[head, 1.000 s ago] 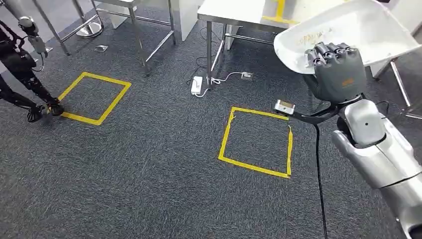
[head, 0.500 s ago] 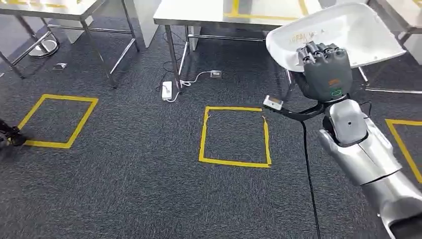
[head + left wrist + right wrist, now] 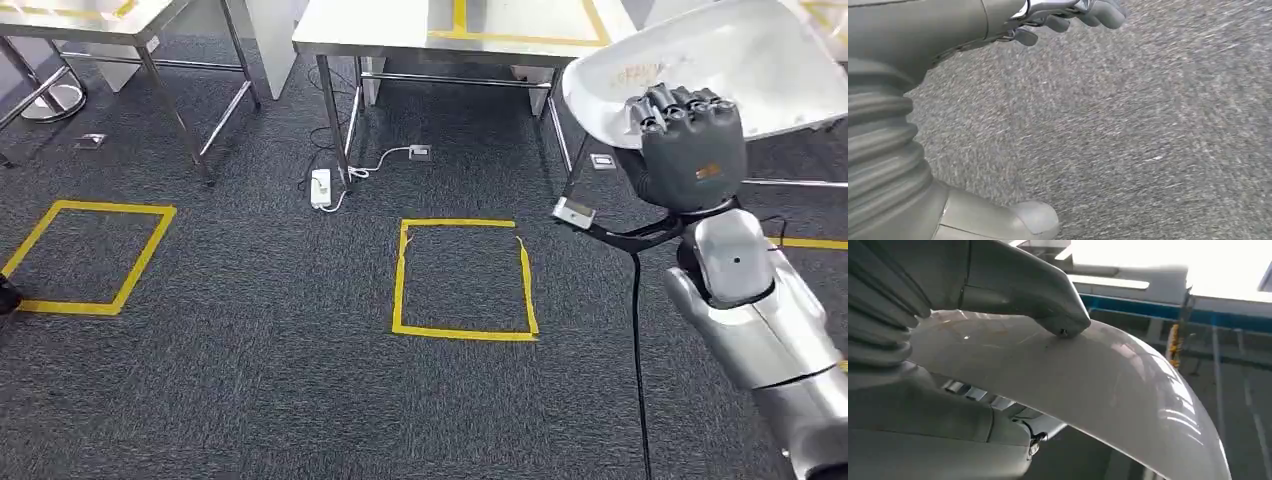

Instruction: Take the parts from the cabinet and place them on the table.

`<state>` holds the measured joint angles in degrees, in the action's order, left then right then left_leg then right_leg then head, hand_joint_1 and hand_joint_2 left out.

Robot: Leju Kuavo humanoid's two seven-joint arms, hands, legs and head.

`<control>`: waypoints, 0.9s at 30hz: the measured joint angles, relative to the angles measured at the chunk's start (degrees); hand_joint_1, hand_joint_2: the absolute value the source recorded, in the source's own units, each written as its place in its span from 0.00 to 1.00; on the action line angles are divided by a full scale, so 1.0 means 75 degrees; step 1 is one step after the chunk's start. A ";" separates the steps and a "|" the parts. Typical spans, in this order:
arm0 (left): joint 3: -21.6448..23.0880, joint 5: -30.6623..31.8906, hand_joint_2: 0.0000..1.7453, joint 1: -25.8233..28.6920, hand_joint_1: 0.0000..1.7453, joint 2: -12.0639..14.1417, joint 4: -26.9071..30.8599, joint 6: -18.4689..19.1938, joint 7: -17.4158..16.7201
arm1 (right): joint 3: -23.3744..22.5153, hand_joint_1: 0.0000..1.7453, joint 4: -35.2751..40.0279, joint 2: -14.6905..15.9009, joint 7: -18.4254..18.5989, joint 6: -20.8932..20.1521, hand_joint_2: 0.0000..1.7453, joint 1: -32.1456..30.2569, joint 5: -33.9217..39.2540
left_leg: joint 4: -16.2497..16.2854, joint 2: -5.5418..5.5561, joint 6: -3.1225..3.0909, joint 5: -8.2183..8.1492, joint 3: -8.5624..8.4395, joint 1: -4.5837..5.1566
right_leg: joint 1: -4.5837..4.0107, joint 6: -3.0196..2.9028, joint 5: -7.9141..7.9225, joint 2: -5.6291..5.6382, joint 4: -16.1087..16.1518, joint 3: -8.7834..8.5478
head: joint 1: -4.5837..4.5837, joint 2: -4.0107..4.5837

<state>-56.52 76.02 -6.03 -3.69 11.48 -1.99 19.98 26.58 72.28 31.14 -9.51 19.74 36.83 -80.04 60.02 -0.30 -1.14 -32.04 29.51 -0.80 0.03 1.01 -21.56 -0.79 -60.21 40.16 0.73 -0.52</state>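
My right hand grips a large white curved shell part, held up at the right of the head view, in front of the steel table marked with yellow tape. In the right wrist view the thumb presses on the part's glossy white surface, with the fingers underneath it. My left hand hangs over the grey carpet, its fingers and thumb apart with nothing between them.
Two yellow tape squares mark the dark carpet. A white power strip with its cable lies by the table leg. A second steel table stands at the back left. A black cable hangs from my right wrist.
The whole picture has shifted as the camera turned and came nearer the table; the dark legs at the left have almost left the view. My right hand still holds the white part.
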 joint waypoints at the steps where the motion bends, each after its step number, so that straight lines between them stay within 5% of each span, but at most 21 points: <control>1: 0.0000 0.0015 1.00 -0.0003 0.00 0.0003 0.0003 0.0003 -0.0009 | -0.0024 1.00 0.0046 0.0029 0.0000 -0.0008 1.00 -0.0036 -0.0003 | -0.0032 -0.0014 0.0071 -0.0040 -0.0050 0.0005 | -0.0097 -0.0030 -0.0380 -0.0030 0.0137 -0.0020 | 0.0025 0.0000; 4: 0.0000 0.0018 1.00 -0.0029 0.00 0.0003 0.0003 0.0012 -0.0044 | -0.0181 1.00 0.0300 0.0181 0.0000 0.0006 1.00 -0.0210 -0.0011 | -0.0019 -0.0061 0.0229 -0.0033 -0.0307 0.0013 | -0.0073 -0.0209 -0.0320 0.0041 0.0212 -0.0346 | 0.0034 0.0000; 6: 0.0003 0.0018 1.00 -0.0064 0.00 0.0000 0.0003 0.0015 -0.0047 | -0.0298 1.00 0.0414 0.0222 0.0000 0.0015 1.00 -0.0229 -0.0011 | 0.0844 -0.0024 0.0317 0.0287 0.0116 0.0006 | -0.0012 -0.0317 -0.0464 0.0047 0.0267 -0.0628 | 0.0020 0.0000; 7: 0.0003 0.0018 1.00 -0.0071 0.00 0.0000 -0.0003 0.0050 -0.0050 | -0.0301 1.00 0.0452 0.0222 0.0000 0.0023 1.00 -0.0237 -0.0014 | 0.1430 -0.0016 0.0340 0.0336 0.0504 0.0005 | -0.0011 -0.0355 -0.0553 0.0060 0.0267 -0.0727 | -0.0009 0.0000; 8: 0.0003 0.0015 1.00 -0.0056 0.00 0.0009 0.0000 0.0059 -0.0076 | -0.0301 1.00 0.0478 0.0222 -0.0003 0.0021 1.00 -0.0276 -0.0023 | 0.1876 -0.0014 0.0348 0.0170 0.0876 -0.0005 | -0.0011 -0.0374 -0.0654 0.0085 0.0269 -0.0823 | -0.0021 0.0000; 10: 0.0000 0.0009 1.00 0.0019 0.00 0.0032 0.0000 0.0058 -0.0079 | -0.0301 1.00 0.0510 0.0222 -0.0011 0.0018 1.00 -0.0394 -0.0070 | 0.2326 -0.0005 0.0366 -0.0498 0.1520 -0.0003 | -0.0008 -0.0379 -0.0886 0.0149 0.0271 -0.1076 | -0.0035 0.0000; 12: 0.0000 0.0009 1.00 0.0076 0.00 0.0043 0.0000 0.0053 -0.0056 | -0.0301 1.00 0.0533 0.0222 -0.0038 0.0018 1.00 -0.0426 -0.0096 | 0.1985 -0.0005 0.0393 -0.0728 0.1771 -0.0003 | 0.0016 -0.0354 -0.1129 0.0203 0.0271 -0.1381 | -0.0044 0.0000; 13: 0.0000 0.0009 1.00 0.0091 0.00 0.0049 0.0000 0.0050 -0.0041 | -0.0303 1.00 0.0554 0.0222 -0.0041 0.0018 1.00 -0.0428 -0.0119 | 0.1544 -0.0006 0.0398 -0.0541 0.1759 -0.0004 | 0.0038 -0.0321 -0.1266 0.0227 0.0270 -0.1564 | -0.0050 0.0000; 14: 0.0000 0.0009 1.00 0.0106 0.00 0.0049 -0.0003 0.0044 -0.0041 | -0.0306 1.00 0.0563 0.0222 -0.0041 0.0021 1.00 -0.0428 -0.0140 | 0.1034 -0.0007 0.0404 -0.0039 0.1720 -0.0007 | 0.0059 -0.0285 -0.1401 0.0223 0.0271 -0.1736 | -0.0053 0.0000; 15: 0.0000 0.0009 1.00 0.0137 0.00 0.0049 -0.0006 0.0041 -0.0038 | -0.0306 1.00 0.0574 0.0219 -0.0043 0.0021 1.00 -0.0441 -0.0146 | 0.0495 -0.0006 0.0385 0.0870 0.1709 -0.0015 | 0.0062 -0.0241 -0.1536 0.0218 0.0285 -0.1766 | -0.0071 0.0000; 16: 0.0000 0.0009 1.00 0.0152 0.00 0.0046 -0.0012 0.0041 -0.0032 | -0.0306 1.00 0.0580 0.0216 -0.0044 0.0018 1.00 -0.0452 -0.0148 | -0.0060 -0.0030 0.0344 0.1548 0.1760 -0.0010 | 0.0034 -0.0191 -0.1690 0.0256 0.0193 -0.1938 | -0.0123 0.0000; 18: 0.0000 0.0009 1.00 0.0159 0.00 0.0043 -0.0012 0.0032 -0.0038 | -0.0326 1.00 0.0647 0.0222 -0.0046 0.0015 1.00 -0.0492 -0.0212 | 0.0104 -0.0023 0.0237 0.1375 0.1568 0.0024 | 0.0000 -0.0076 -0.1866 0.0275 0.0370 -0.2228 | -0.0103 0.0000; 20: 0.0000 0.0012 1.00 0.0089 0.00 0.0017 -0.0006 0.0032 -0.0024 | -0.0400 1.00 0.0714 0.0271 -0.0035 0.0032 1.00 -0.0500 -0.0236 | 0.0065 0.0002 0.0109 0.1239 0.1339 -0.0040 | 0.0012 -0.0029 -0.1436 0.0270 -0.0328 -0.1963 | -0.0103 0.0000; 22: 0.0000 0.0009 1.00 0.0082 0.00 0.0017 -0.0003 0.0032 -0.0021 | -0.0446 1.00 0.0746 0.0306 -0.0046 0.0070 1.00 -0.0526 -0.0271 | 0.0004 0.0045 0.0013 0.1021 0.1065 -0.0037 | 0.0046 0.0057 -0.1032 0.0192 -0.1417 -0.1234 | -0.0009 0.0000; 23: 0.0000 0.0006 1.00 0.0084 0.00 0.0017 -0.0003 0.0032 -0.0021 | -0.0461 1.00 0.0746 0.0312 -0.0046 0.0108 1.00 -0.0569 -0.0297 | -0.0027 0.0053 -0.0003 0.0915 0.0914 -0.0037 | 0.0046 0.0074 -0.1155 0.0189 -0.1816 -0.0838 | 0.0011 0.0000; 24: 0.0000 -0.0012 1.00 0.0098 0.00 0.0017 -0.0003 0.0032 -0.0021 | -0.0473 1.00 0.0749 0.0312 -0.0049 0.0210 1.00 -0.0679 -0.0335 | -0.0068 0.0072 -0.0008 0.0769 0.0718 -0.0037 | 0.0051 0.0112 -0.1553 0.0187 -0.2078 -0.0436 | 0.0017 0.0000; 26: -0.0003 -0.0049 1.00 0.0121 0.00 0.0017 -0.0003 0.0009 -0.0021 | -0.0475 1.00 0.0749 0.0309 -0.0029 0.0349 1.00 -0.0846 -0.0497 | -0.0120 0.0116 0.0013 0.0490 0.0336 -0.0037 | 0.0067 0.0132 -0.2459 0.0169 -0.2029 0.0050 | 0.0034 0.0000; 27: -0.0003 -0.0055 1.00 0.0122 0.00 0.0017 -0.0003 0.0003 -0.0018 | -0.0475 1.00 0.0749 0.0300 -0.0009 0.0373 1.00 -0.0894 -0.0571 | -0.0133 0.0134 0.0027 0.0346 0.0135 -0.0036 | 0.0073 0.0134 -0.2683 0.0161 -0.1819 0.0203 | 0.0043 0.0000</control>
<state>-56.54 75.60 -5.11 -3.56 11.45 -1.97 19.85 23.02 77.90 33.40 -9.57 22.54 30.12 -84.33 59.03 0.70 -0.93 -29.45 30.52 -1.07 0.58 2.02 -41.68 0.42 -73.85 41.68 1.05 -0.52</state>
